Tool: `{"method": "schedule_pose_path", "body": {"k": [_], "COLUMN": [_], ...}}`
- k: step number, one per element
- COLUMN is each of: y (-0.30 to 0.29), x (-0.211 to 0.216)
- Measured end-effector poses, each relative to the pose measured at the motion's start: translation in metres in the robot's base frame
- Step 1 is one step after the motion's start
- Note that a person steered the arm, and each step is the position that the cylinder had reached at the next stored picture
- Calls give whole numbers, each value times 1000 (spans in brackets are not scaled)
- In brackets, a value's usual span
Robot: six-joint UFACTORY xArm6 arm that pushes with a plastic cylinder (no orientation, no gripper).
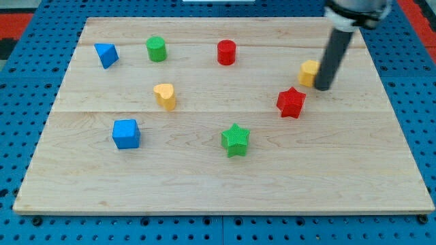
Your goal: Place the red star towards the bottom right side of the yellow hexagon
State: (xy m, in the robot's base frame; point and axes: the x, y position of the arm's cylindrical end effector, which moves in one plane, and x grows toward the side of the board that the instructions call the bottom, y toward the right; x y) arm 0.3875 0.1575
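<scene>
The red star (291, 103) lies on the wooden board at the view's right of centre. The yellow hexagon (308, 72) sits just above and right of it, partly hidden by my rod. My tip (322, 88) rests on the board right beside the hexagon's right side, above and to the right of the red star, a short gap from the star.
Other blocks on the board (218, 184): a red cylinder (226, 52), a green cylinder (157, 49), a blue triangle (106, 54), a yellow heart (165, 96), a blue cube (126, 133), a green star (236, 140). The board's right edge is near my rod.
</scene>
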Motion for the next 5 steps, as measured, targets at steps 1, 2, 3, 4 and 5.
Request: {"method": "schedule_pose_path", "body": {"k": [1,2,3,4,5], "y": [-12,-63,-92,-73,-37], "x": [6,9,29,52,50]}}
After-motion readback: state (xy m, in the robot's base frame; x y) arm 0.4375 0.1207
